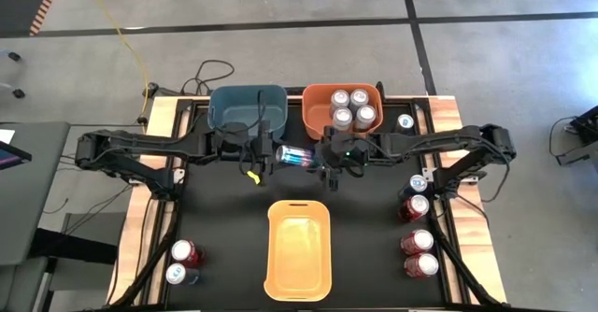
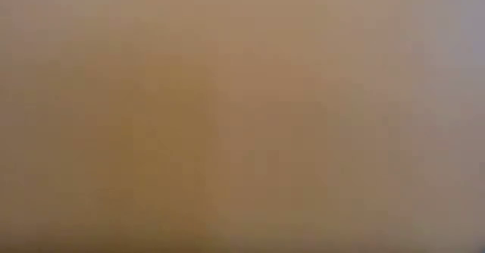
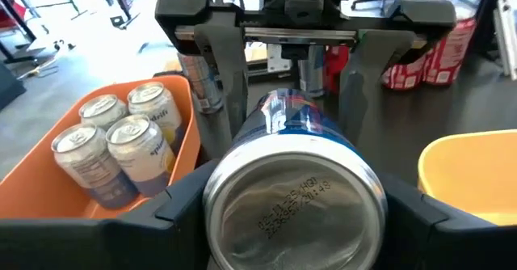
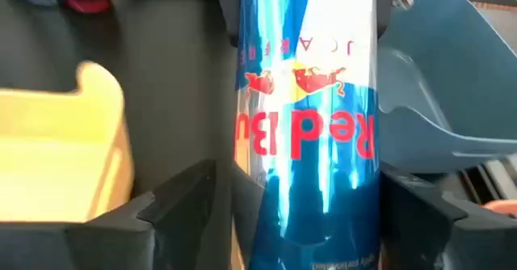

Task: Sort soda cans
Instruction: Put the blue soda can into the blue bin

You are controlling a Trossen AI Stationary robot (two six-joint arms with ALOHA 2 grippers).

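Blue Red Bull can (image 1: 296, 155) lies horizontal above the tabletop (image 1: 234, 219), held between both arms at the middle of the far half, just in front of the gap between the blue bin (image 1: 247, 107) and orange bin (image 1: 342, 108).

Left gripper (image 1: 264, 157) clamps one end of the can: in the left wrist view the can's silver base (image 3: 292, 208) sits between its two dark fingers (image 3: 174, 209), both touching the can's sides.

Right gripper (image 1: 326, 155) closed on the other end: in the right wrist view the can's body (image 4: 307, 108) fills the space between the fingers (image 4: 182, 197), printing upside down.

Orange bin holds four silver-grey cans (image 1: 351, 107), upright, packed together. Blue bin: no cans visible inside. Yellow bin (image 1: 299, 248) stands near the front centre; interior looks bare.

Right edge of the tabletop: a row of red cans (image 1: 416, 226) upright, with a blue can (image 1: 418, 184) at the far end of the row and another can (image 1: 405, 121) further back beside the orange bin. Front left corner: one red can (image 1: 185, 252) and one blue can (image 1: 179, 274), just beside each other.

Low view is a uniform tan blur; nothing can be read from it.
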